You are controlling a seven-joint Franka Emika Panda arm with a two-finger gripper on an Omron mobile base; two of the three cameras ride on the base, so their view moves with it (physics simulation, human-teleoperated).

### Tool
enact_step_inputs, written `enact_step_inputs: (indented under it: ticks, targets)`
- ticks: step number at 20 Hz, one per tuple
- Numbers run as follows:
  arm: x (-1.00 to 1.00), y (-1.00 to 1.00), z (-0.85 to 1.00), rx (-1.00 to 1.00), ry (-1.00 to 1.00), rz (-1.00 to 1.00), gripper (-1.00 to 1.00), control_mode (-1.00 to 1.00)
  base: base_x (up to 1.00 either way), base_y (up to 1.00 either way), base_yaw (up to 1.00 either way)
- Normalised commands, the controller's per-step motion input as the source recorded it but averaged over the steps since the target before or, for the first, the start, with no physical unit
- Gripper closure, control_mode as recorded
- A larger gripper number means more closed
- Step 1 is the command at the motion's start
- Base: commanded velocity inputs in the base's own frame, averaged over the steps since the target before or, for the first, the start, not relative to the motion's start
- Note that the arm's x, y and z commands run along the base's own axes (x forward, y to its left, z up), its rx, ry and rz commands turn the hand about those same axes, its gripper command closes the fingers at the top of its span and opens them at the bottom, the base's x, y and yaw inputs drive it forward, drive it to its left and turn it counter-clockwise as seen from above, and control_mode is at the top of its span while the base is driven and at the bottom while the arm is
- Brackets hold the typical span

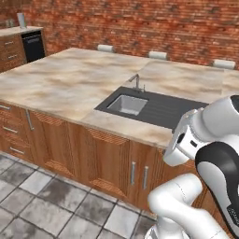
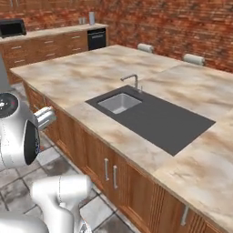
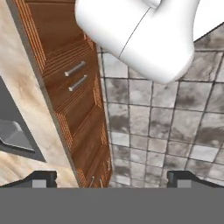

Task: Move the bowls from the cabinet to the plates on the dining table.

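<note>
**Hand view finds claw released and bare, bowl run not yet begun**

Hand view looks down the front of an island, where the gripper (image 3: pixel 111 178) stands with its finger tips (image 3: pixel 43 178) spread to the frame's two corners and nothing between them. Below it lie wooden doors (image 3: pixel 76 94) with short bar handles and a grey tiled floor (image 3: pixel 175 118). Both base views show the marble-patterned top (image 1: pixel 70 79), with a dark sink (image 1: pixel 128 103) and a tap (image 1: pixel 136 81) set into it, before a brick wall (image 2: pixel 182 22). Neither bowls nor plates can be made out anywhere, and the wall cabinet that should hold the bowls is not to be seen. A side counter (image 2: pixel 50 32) with a dark appliance (image 2: pixel 96 38) stands well apart. By all appearances every step is left: reaching the cabinet, opening it, and carrying both bowls across.
</note>
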Motion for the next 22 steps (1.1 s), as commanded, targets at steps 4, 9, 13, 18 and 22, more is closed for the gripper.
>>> enact_step_inputs:
  ticks: [4,9,13,18,22]
  targets:
    - [0.00,0.00,0.00,0.00,0.00,0.00,-1.00,1.00,0.00,0.80,0.53]
    - [0.00,0.00,0.00,0.00,0.00,0.00,-1.00,1.00,-0.02,0.58,0.56]
    - [0.00,0.00,0.00,0.00,0.00,0.00,-1.00,1.00,-0.07,0.40,0.58]
    - [0.00,0.00,0.00,0.00,0.00,0.00,-1.00,1.00,-0.06,0.13,0.57]
    - [0.00,0.00,0.00,0.00,0.00,0.00,-1.00,1.00,0.00,0.00,0.55]
